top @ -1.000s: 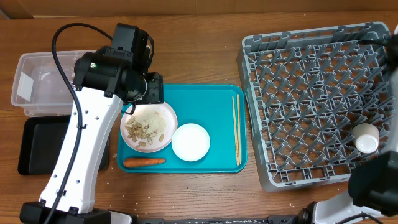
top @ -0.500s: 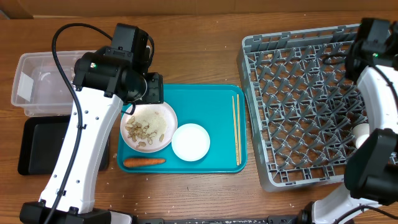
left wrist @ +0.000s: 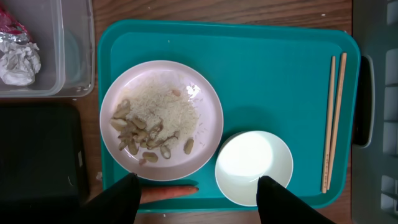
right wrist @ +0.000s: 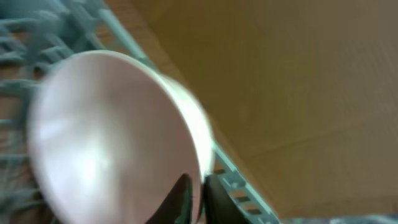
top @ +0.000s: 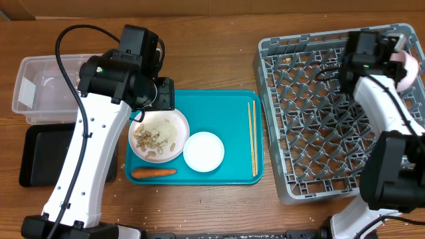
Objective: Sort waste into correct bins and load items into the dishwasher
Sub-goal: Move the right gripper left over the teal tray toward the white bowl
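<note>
**Change from the earlier frame.** My right arm has swung in from the rack's far right edge and now stands over the dish rack [top: 267,106]. The small cup seen earlier in the rack is now hidden behind that arm. My left arm and everything on the teal tray [left wrist: 280,74] are unchanged.

**Claws.** My right claw [right wrist: 196,193] is clamped on the rim of the pink bowl [right wrist: 106,137]. The bowl is tilted on edge at the rack's far right corner [top: 406,65]. My left claw [left wrist: 198,180] hangs with its fingers apart and empty above the tray.

**Axes.**
- The chopsticks [left wrist: 329,124] lie side by side, with their long axis running along the tray's right edge.
- The carrot [left wrist: 168,194] lies lengthways along the near edge.

**Layout.**
- The plate [left wrist: 211,115] carries the food scraps [left wrist: 140,134].
- The white bowl [left wrist: 254,168] sits just beside the plate.
- The foil wrappers [left wrist: 18,59] lie in the clear tub [left wrist: 74,56], and the black tray [left wrist: 37,162] sits below it.
- Bare teal lies between the plate and the chopsticks.
- The rack's lattice is open to the left of my right arm.
</note>
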Action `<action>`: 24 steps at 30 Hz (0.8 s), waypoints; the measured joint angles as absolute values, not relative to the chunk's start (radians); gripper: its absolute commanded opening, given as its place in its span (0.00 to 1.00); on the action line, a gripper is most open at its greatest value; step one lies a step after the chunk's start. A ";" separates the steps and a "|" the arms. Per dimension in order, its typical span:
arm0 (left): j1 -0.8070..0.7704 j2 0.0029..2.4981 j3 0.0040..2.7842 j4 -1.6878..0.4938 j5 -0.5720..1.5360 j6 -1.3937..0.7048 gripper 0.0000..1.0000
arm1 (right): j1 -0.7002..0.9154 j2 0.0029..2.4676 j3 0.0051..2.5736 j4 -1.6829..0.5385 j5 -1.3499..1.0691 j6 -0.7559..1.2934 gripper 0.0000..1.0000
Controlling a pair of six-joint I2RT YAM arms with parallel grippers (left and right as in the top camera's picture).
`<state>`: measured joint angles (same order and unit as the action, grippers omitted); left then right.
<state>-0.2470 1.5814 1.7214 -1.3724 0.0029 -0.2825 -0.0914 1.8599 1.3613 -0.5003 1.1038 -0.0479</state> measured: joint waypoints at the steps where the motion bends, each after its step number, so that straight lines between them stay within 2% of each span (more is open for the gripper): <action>1: -0.247 1.581 1.721 -1.372 0.003 -0.282 0.62 | -0.078 1.860 1.361 -0.511 1.088 -0.048 0.31; 3: -0.247 1.581 1.721 -1.373 0.003 -0.282 0.62 | -0.052 1.860 1.361 -0.533 1.025 -0.050 0.44; 7: -0.247 1.581 1.721 -1.372 0.003 -0.282 0.62 | -0.029 1.864 1.349 -0.587 0.892 -0.056 0.57; 8: -0.247 1.581 1.721 -1.373 0.003 -0.282 0.62 | -0.026 1.864 1.348 -0.595 0.869 -0.057 0.66; 10: -0.247 1.581 1.721 -1.372 0.003 -0.282 0.62 | -0.023 1.868 1.347 -0.611 0.818 -0.057 0.75; 18: -0.247 1.581 1.721 -1.372 0.003 -0.282 0.62 | -0.018 1.869 1.346 -0.622 0.762 -0.036 0.85; 23: -0.247 1.581 1.721 -1.372 0.003 -0.282 0.63 | -0.017 1.851 1.345 -0.624 0.727 -0.027 1.00; 24: -0.247 1.581 1.721 -1.372 0.003 -0.282 0.63 | -0.017 1.837 1.343 -0.624 0.712 -0.023 1.00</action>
<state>-0.2470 1.5814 1.7214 -1.3724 0.0029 -0.2825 -0.0170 1.8366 1.3430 -0.6235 0.7120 -0.0235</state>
